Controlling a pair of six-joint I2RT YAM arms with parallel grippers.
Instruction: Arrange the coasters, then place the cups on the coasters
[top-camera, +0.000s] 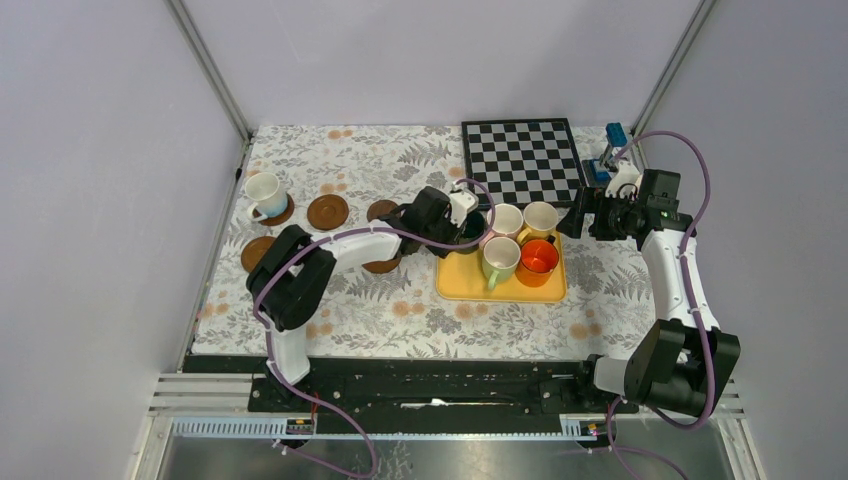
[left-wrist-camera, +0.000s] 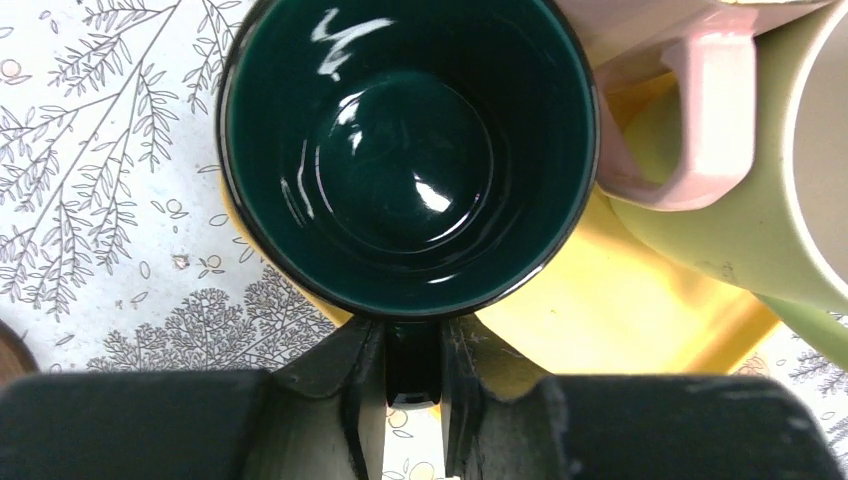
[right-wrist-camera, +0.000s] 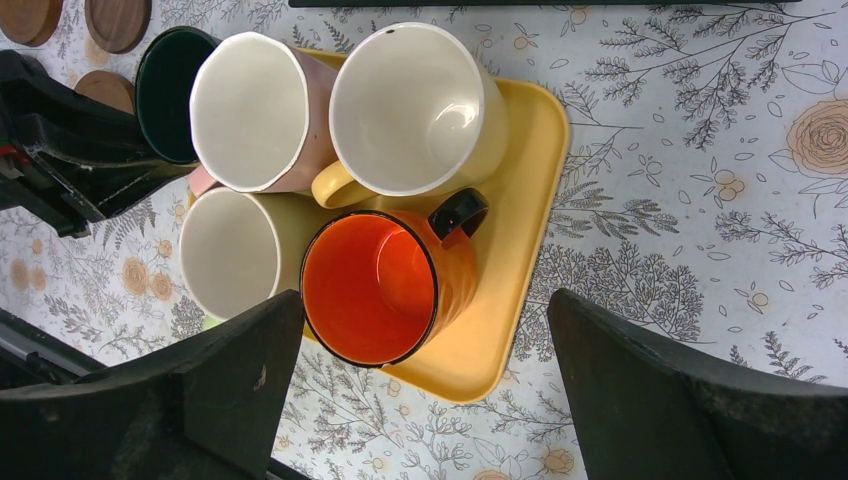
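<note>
My left gripper (left-wrist-camera: 413, 378) is shut on the handle of the dark green cup (left-wrist-camera: 405, 150), which stands at the left corner of the yellow tray (left-wrist-camera: 620, 310). Beside it on the tray are the pink cup (right-wrist-camera: 250, 110), cream-yellow cup (right-wrist-camera: 405, 105), light green cup (right-wrist-camera: 230, 255) and orange cup (right-wrist-camera: 370, 290). My right gripper (right-wrist-camera: 425, 320) hangs open above the tray's right side, holding nothing. A white cup (top-camera: 265, 190) sits on a coaster at the far left. Bare coasters lie at the left: one (top-camera: 328, 211), another (top-camera: 258, 253), a third (top-camera: 382, 264) partly under my left arm.
A black-and-white chessboard (top-camera: 520, 160) lies behind the tray. A blue object (top-camera: 615, 135) stands at the back right corner. The flowered tablecloth (top-camera: 350, 310) covers the table, with metal frame posts at both back corners.
</note>
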